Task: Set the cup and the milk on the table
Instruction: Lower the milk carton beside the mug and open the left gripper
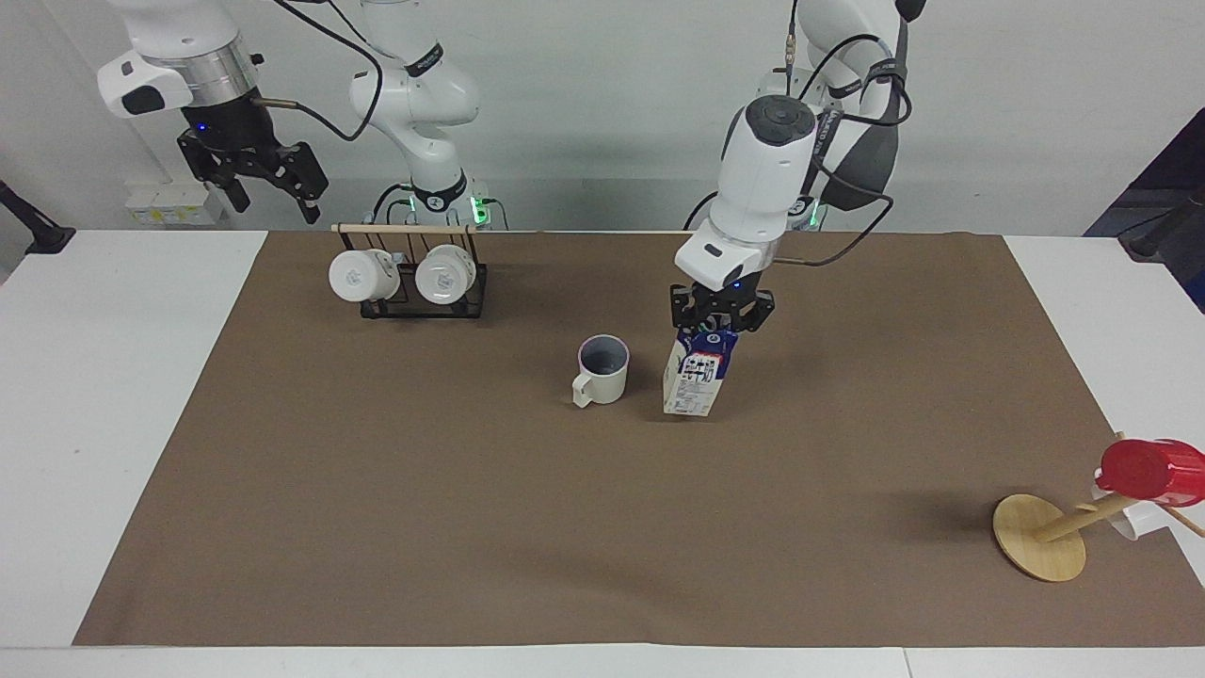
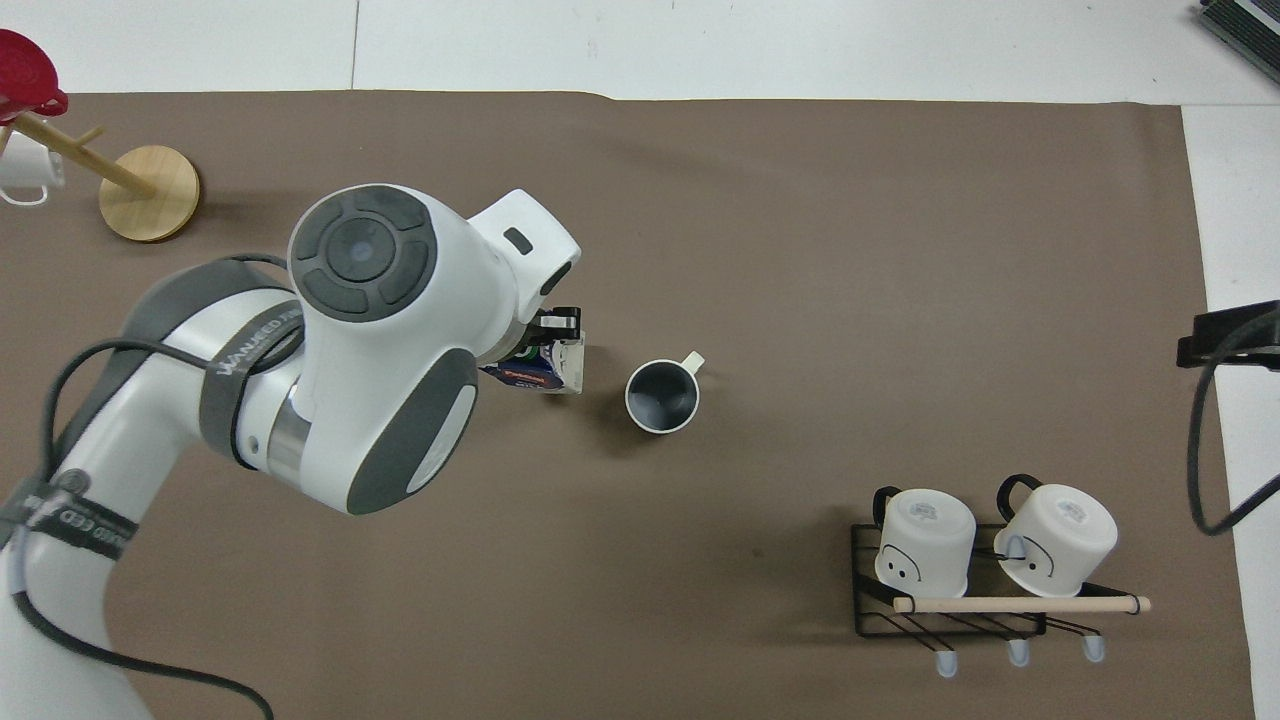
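Facing view, taken from one side across to the other with the cup as my landmark: my right gripper (image 1: 266, 184) hangs high in the air with its fingers spread wide and nothing between them, up above the edge of the table (image 1: 122, 377) at my right arm's end, beside the black wire rack (image 1: 424, 292) where two white mugs (image 1: 356, 275) rest upside down beside a wooden bar. That rack sits nearer to me than the cup. The cup (image 1: 602, 369) stands upright on the brown sheet, its handle pointing away from me. Just beside the cup, toward my left arm's end, the milk (image 1: 695, 375) stands nearly upright, slightly tilted, with my left gripper (image 1: 720, 318) clamped tight on its top. Well apart from the cup, at my left arm's end, a red cup (image 1: 1150, 469) hangs on a tipped wooden stand (image 1: 1037, 537).
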You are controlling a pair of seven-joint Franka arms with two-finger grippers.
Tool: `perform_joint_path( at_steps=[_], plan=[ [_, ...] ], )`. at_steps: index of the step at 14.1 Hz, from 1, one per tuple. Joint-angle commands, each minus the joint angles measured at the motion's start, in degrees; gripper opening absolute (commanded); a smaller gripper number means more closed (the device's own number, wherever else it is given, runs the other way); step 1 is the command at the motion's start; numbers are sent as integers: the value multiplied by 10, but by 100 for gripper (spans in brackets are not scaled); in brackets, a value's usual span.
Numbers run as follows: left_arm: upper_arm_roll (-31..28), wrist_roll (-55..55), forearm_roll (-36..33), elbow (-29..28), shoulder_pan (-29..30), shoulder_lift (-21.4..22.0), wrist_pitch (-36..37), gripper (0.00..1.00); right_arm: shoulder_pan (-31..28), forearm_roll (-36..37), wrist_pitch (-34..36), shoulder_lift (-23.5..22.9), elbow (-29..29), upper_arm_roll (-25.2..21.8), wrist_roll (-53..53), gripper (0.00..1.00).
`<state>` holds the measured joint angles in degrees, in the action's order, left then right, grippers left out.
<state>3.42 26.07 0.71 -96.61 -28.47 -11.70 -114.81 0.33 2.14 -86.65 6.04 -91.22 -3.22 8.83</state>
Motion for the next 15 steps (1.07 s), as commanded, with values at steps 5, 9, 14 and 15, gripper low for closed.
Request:
perform_joint_path(
  at_steps=[5, 9, 14, 15],
  plan=[
    [-8, 28, -2, -4, -29, -18, -9, 33, 8, 3, -15, -1, -10, -3, -6, 100],
    [-9, 24, -2, -25, -32, -10, -8, 54, 32, -1, -15, -14, 3, -35, -13, 100],
    [-10, 21, -4, -13, -28, -10, -5, 100, 35, -12, 40, -12, 16, -29, -13, 100],
    [-10, 20, -4, -13, -25, 0, -2, 100, 36, -12, 46, -13, 28, -28, -15, 100]
  ],
)
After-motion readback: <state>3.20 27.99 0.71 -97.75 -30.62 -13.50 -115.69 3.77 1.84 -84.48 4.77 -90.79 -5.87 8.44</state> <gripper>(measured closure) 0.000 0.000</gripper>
